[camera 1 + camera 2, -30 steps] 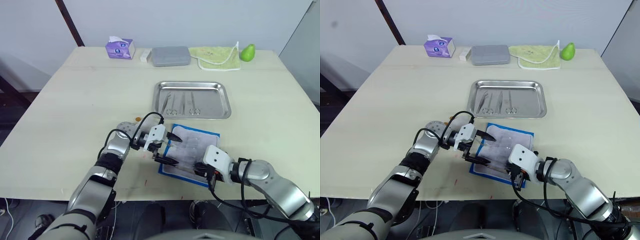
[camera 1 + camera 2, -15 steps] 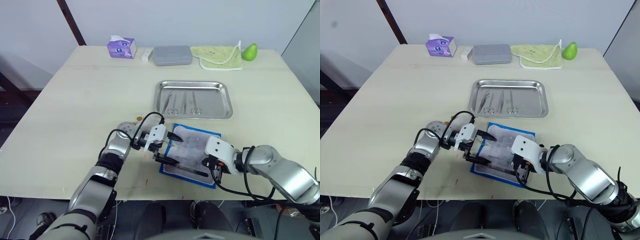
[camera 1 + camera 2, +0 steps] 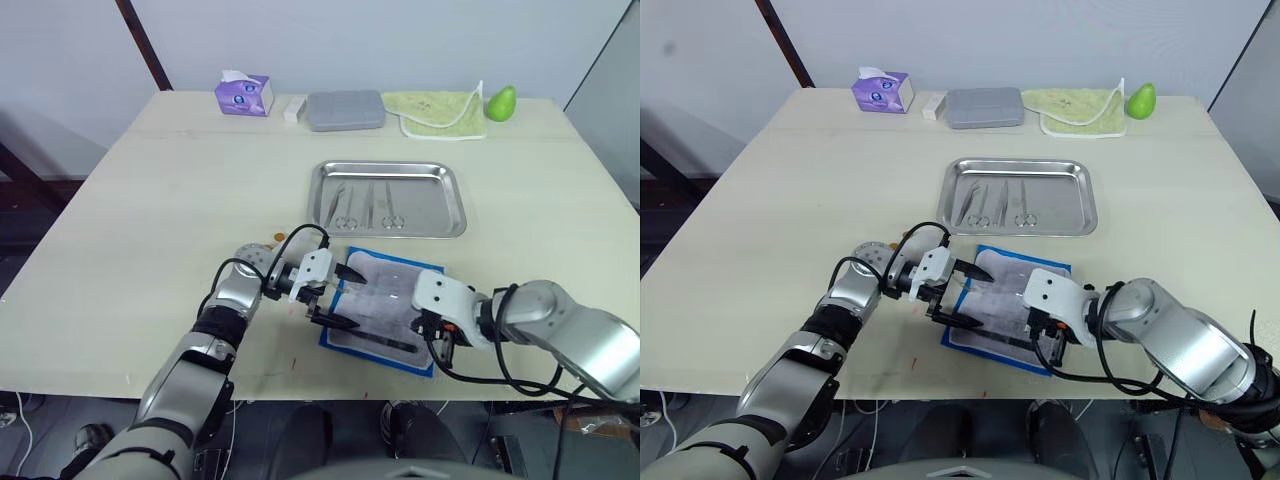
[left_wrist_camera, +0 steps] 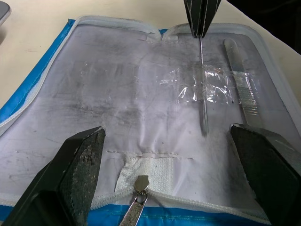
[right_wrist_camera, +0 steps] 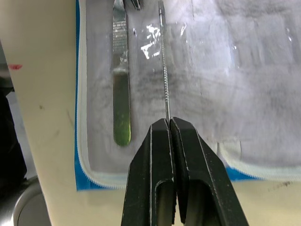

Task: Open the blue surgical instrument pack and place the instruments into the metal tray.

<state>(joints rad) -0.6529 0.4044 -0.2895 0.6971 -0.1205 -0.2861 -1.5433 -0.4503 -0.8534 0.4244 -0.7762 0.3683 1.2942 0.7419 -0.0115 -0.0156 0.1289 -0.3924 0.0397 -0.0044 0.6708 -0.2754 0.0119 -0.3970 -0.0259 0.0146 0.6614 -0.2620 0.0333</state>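
Steel probe (image 5: 165, 75): I'm pinching it in the right gripper (image 5: 169, 123) to lift it.
Left gripper (image 4: 164, 155): I'm keeping it spread, pinning the blue surgical instrument pack (image 3: 385, 305) open.

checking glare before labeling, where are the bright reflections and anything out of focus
Right wrist view: bright glare on the clear plastic strip of the blue surgical instrument pack; the flat handle shines faintly. Left wrist view: the same plastic glints; the left fingers look soft. Head views: the metal tray shows a mild sheen.

Pale table (image 3: 150, 200) with tray (image 3: 455, 222), pack (image 3: 340, 342), tissue box (image 3: 243, 95).
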